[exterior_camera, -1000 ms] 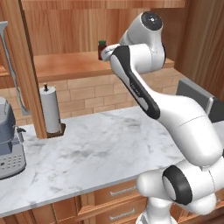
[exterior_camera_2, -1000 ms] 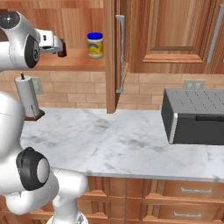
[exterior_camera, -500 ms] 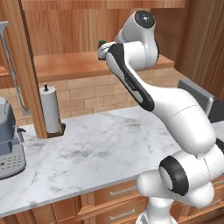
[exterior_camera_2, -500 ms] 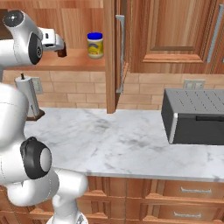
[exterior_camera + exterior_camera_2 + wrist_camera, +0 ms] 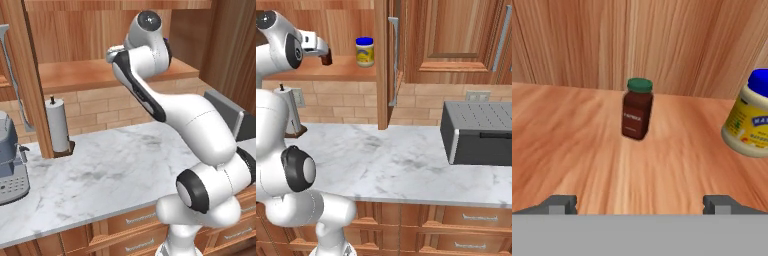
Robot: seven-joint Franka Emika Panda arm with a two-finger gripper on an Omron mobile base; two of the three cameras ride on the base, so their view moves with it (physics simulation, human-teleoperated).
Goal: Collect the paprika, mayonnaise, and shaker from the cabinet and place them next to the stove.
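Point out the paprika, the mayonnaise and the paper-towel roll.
paprika (image 5: 636, 116): hand view, middle of the dark jar body.
mayonnaise (image 5: 364, 53): right base view, yellow jar body under the blue lid.
paper-towel roll (image 5: 58, 125): left base view, middle of the white roll.

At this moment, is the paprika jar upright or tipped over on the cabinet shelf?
Upright. In the hand view the paprika jar stands on its base on the shelf, green lid on top, apart from the mayonnaise.

A white paper-towel roll (image 5: 58, 125) stands upright on the marble counter (image 5: 110, 170), well below the jaws; a grey coffee machine (image 5: 11, 165) sits farther left (partly cut off), and a grey toaster oven (image 5: 480, 132) rests far right
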